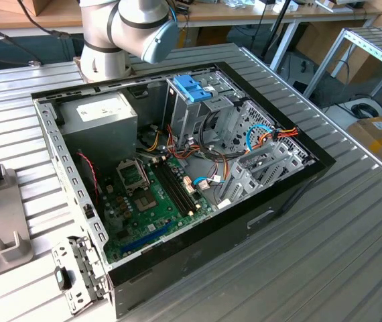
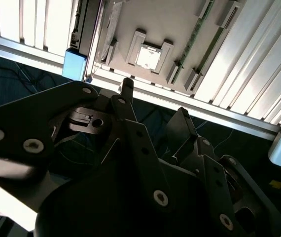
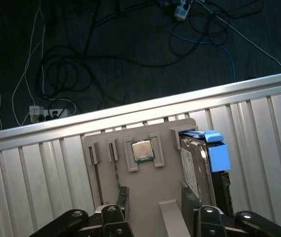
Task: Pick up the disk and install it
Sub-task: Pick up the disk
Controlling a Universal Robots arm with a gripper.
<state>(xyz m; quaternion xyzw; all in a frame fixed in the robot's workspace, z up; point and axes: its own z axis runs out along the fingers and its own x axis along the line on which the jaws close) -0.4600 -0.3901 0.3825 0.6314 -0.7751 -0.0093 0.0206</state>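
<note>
The ribbed aluminium table (image 1: pixel 352 255) carries an open black desktop computer case (image 1: pixel 198 258), with the grey robot arm (image 1: pixel 127 27) mounted behind it. In the first wrist view, a flat beige fixture plate (image 3: pixel 145 182) lies at the table's edge. The dark-metal disk (image 3: pixel 199 163), with its white label and light-blue plastic carrier, stands on edge in a slot at one side of that plate, well apart from the case's bays. The black gripper (image 3: pixel 155 195) hangs above the plate with its fingers spread and nothing between them. It is nearer the plate's middle than the disk. A small square silver processor chip (image 3: pixel 142 150) sits in a holder just beside the disk.

The disk looks dense, stiff and sensitive to shock, and its metal faces are probably slippery. The best hold is likely across its two broad faces near the exposed upper edge, because the blue carrier would probably flex.
</note>
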